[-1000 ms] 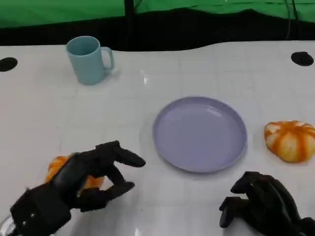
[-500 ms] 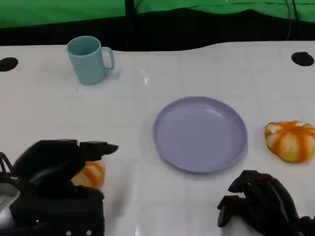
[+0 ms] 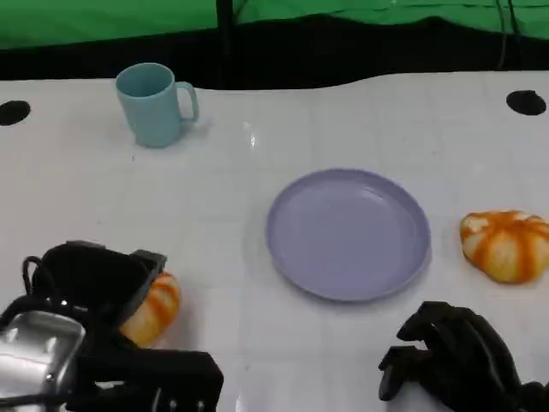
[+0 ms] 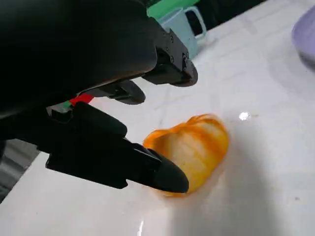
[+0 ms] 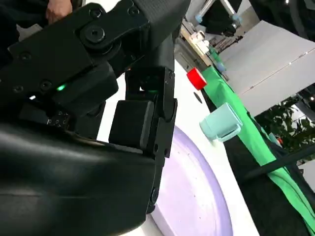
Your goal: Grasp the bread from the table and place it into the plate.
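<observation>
An orange-and-white bread [image 3: 154, 306] [image 4: 193, 146] lies on the white table at the near left. My left hand [image 3: 90, 283] sits right beside it with the wrist turned over. Its fingers [image 4: 147, 167] are spread, one tip at the bread's edge, and nothing is held. The lilac plate [image 3: 347, 233] [image 5: 197, 201] lies empty in the middle. A second orange bread [image 3: 506, 245] lies at the right edge. My right hand [image 3: 453, 354] hovers above the table in front of the plate, its fingers loosely bent and empty.
A light blue mug [image 3: 155, 104] [image 4: 183, 28] [image 5: 221, 123] stands at the far left. Black round marks [image 3: 526, 102] sit at the table's far corners. The table's far edge meets a black and green backdrop. A red object [image 5: 197, 78] stands beyond the mug.
My left hand has rolled over and drawn back toward the near left, so the bread now shows at its right side. The right hand has stayed put.
</observation>
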Robot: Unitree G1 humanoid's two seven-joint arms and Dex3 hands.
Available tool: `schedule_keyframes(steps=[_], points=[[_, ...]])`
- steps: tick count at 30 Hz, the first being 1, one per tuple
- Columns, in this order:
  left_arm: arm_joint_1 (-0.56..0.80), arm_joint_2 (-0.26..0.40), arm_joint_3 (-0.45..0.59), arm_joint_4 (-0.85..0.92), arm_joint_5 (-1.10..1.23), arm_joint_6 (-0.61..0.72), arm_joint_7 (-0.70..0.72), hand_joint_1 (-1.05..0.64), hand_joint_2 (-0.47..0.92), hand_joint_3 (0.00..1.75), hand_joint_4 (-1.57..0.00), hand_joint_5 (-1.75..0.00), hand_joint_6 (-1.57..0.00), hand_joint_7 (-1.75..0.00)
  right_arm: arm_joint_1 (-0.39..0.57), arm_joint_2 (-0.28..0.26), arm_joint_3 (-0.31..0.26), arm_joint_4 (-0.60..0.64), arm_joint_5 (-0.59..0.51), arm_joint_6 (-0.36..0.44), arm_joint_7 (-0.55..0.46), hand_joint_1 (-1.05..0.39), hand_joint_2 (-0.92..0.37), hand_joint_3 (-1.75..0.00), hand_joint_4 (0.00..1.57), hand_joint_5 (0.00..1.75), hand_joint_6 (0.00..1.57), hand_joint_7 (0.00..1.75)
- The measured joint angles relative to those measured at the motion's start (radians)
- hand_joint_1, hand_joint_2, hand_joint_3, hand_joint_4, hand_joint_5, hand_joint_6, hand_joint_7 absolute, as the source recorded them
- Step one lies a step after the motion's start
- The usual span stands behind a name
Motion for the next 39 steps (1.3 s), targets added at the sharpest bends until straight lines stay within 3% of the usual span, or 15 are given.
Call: schedule_keyframes(steps=[7,16,17,18,19,21,23,26,28,29,30,31,33,35,39], points=[[-0.089,-0.027,-0.059,0.255,0.003,-0.001,0.094,-0.65,0.84,0.00,-0.42,-0.11,-0.33,-0.01,0.006,0.000,0.003,-0.008,-0.002,-0.001,-0.001,-1.04,-0.75,-0.01,1.56,0.75,1.57,0.36],[-0.157,-0.049,-0.084,0.519,-0.094,-0.044,0.384,-0.45,0.90,0.04,-0.58,-0.18,-0.39,-0.02,0.011,0.001,0.003,-0.013,-0.001,-0.001,0.000,-1.03,-0.73,0.00,1.57,0.75,1.57,0.36],[-0.165,-0.049,-0.087,0.534,-0.106,-0.048,0.398,-0.41,0.91,0.10,-0.53,-0.62,-0.46,-0.02,0.011,0.001,0.002,-0.013,-0.001,0.000,-0.001,-1.03,-0.73,0.00,1.57,0.75,1.57,0.37],[-0.175,-0.049,-0.091,0.549,-0.115,-0.054,0.409,-0.40,0.92,0.11,-0.45,-0.89,-0.49,-0.01,0.011,0.001,0.003,-0.015,-0.001,0.003,-0.001,-1.03,-0.73,0.00,1.57,0.75,1.57,0.37],[-0.184,-0.049,-0.096,0.562,-0.126,-0.060,0.418,-0.40,0.92,0.12,-0.40,-1.03,-0.50,-0.01,0.011,0.001,0.003,-0.016,0.000,0.006,-0.002,-1.03,-0.73,0.00,1.57,0.75,1.57,0.37],[-0.195,-0.047,-0.102,0.584,-0.150,-0.078,0.445,-0.35,0.92,0.37,-0.67,-1.49,-0.91,-0.12,0.012,0.001,0.004,-0.016,0.000,0.009,-0.002,-1.04,-0.73,0.00,1.57,0.74,1.57,0.37],[-0.201,-0.036,-0.106,0.609,-0.164,-0.115,0.505,-0.33,0.92,0.46,-0.70,-1.65,-1.04,-0.14,0.012,0.001,0.003,-0.016,0.000,0.008,-0.002,-1.04,-0.73,0.00,1.57,0.74,1.57,0.36],[-0.204,-0.026,-0.108,0.644,-0.193,-0.158,0.591,-0.32,0.92,0.51,-0.68,-1.74,-1.10,-0.23,0.012,0.002,0.003,-0.015,0.000,0.008,-0.002,-1.04,-0.73,0.00,1.57,0.73,1.57,0.35],[-0.206,-0.026,-0.109,0.659,-0.203,-0.175,0.632,-0.33,0.92,0.51,-0.67,-1.74,-0.92,-0.64,0.012,0.002,0.003,-0.015,0.000,0.008,-0.002,-1.04,-0.73,0.00,1.57,0.73,1.57,0.35],[-0.206,-0.026,-0.110,0.665,-0.212,-0.182,0.650,-0.32,0.92,0.51,-0.69,-1.74,-0.80,-0.97,0.011,0.002,0.003,-0.015,0.000,0.008,-0.002,-1.04,-0.73,0.00,1.57,0.73,1.57,0.35],[-0.207,-0.026,-0.110,0.671,-0.219,-0.189,0.669,-0.32,0.92,0.51,-0.69,-1.75,-0.76,-1.07,0.011,0.002,0.003,-0.014,0.000,0.008,-0.002,-1.04,-0.73,0.00,1.57,0.73,1.57,0.35],[-0.208,-0.026,-0.110,0.678,-0.226,-0.196,0.686,-0.31,0.89,0.52,-0.73,-1.75,-0.68,-1.33,0.011,0.001,0.003,-0.014,0.000,0.008,-0.001,-1.04,-0.73,0.00,1.57,0.73,1.57,0.35],[-0.209,-0.026,-0.109,0.698,-0.245,-0.225,0.729,-0.31,0.86,0.57,-0.77,-1.75,-0.58,-1.55,0.011,0.001,0.003,-0.013,0.000,0.008,-0.001,-1.04,-0.73,0.00,1.57,0.73,1.57,0.35],[-0.209,-0.026,-0.108,0.710,-0.271,-0.254,0.758,-0.31,0.84,0.60,-0.77,-1.75,-0.57,-1.55,0.011,0.001,0.002,-0.012,0.000,0.008,-0.001,-1.04,-0.72,0.00,1.57,0.74,1.57,0.36],[-0.208,-0.026,-0.107,0.711,-0.305,-0.285,0.774,-0.31,0.79,0.66,-0.77,-1.75,-0.73,-1.16,0.009,0.001,0.002,-0.012,0.000,0.008,-0.001,-1.04,-0.72,0.00,1.57,0.75,1.57,0.39]])
